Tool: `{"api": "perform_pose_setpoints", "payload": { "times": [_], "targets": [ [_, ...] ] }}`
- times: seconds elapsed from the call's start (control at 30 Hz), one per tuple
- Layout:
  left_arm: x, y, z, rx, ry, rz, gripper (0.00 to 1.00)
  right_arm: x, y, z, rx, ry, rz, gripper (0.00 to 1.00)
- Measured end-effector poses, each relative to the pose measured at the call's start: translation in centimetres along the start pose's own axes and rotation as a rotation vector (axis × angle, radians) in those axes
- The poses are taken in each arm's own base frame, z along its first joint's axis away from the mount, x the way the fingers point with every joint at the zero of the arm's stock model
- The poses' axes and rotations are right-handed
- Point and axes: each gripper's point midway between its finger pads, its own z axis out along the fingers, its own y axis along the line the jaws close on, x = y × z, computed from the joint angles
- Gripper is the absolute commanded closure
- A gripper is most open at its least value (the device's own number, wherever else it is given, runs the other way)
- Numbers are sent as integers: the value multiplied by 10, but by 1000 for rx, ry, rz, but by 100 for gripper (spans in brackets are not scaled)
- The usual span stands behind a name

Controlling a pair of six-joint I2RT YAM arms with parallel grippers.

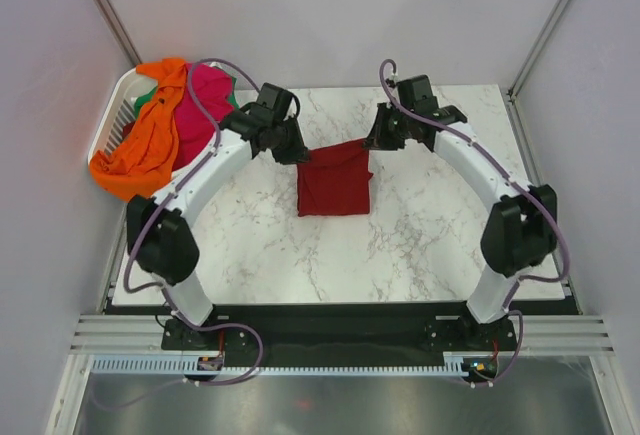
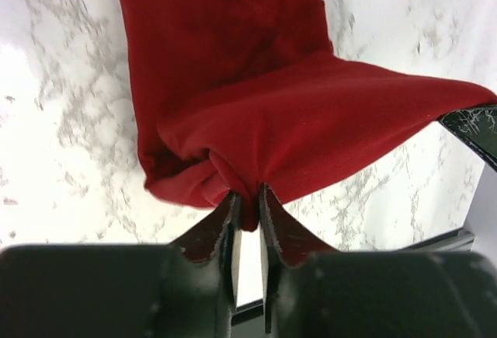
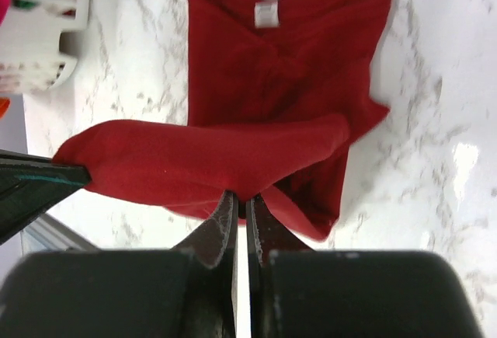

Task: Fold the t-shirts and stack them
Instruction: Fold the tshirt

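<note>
A dark red t-shirt (image 1: 335,183) lies partly folded in the middle of the marble table, its white neck label (image 3: 266,13) showing in the right wrist view. My left gripper (image 1: 292,151) is shut on the shirt's far left corner (image 2: 248,198). My right gripper (image 1: 372,141) is shut on the far right corner (image 3: 247,192). Both hold that far edge lifted above the table, stretched between them. An orange t-shirt (image 1: 145,140) and a hot pink one (image 1: 200,105) hang in and over the basket; a bit of green (image 1: 148,101) shows beneath.
A white slatted laundry basket (image 1: 108,115) stands at the table's far left corner, also in the right wrist view (image 3: 46,35). Grey walls close in the left, right and back. The table's near edge runs just before the arm bases.
</note>
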Motion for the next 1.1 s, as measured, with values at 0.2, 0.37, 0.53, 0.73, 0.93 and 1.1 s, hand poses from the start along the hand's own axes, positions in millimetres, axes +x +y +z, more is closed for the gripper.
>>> {"api": "perform_pose_setpoints", "payload": {
  "times": [0.2, 0.37, 0.53, 0.73, 0.93, 1.1],
  "targets": [
    [-83, 23, 89, -29, 9, -48, 0, -78, -30, 85, 49, -41, 39, 8],
    [-105, 82, 165, -118, 85, -85, 0, -96, -80, 130, 101, -34, 89, 4],
    [-86, 104, 142, -210, 132, -77, 0, -75, -101, 105, 171, -9, 87, 4],
    [-85, 62, 63, -161, 14, 25, 22, -55, -57, 29, 52, -89, 28, 43],
    [-40, 2, 27, 63, -5, 116, 57, -24, -10, 15, -243, -104, 61, 100],
    [17, 8, 65, 100, 127, 130, 58, 20, -4, 57, -351, 35, 135, 100]
  ]
}}
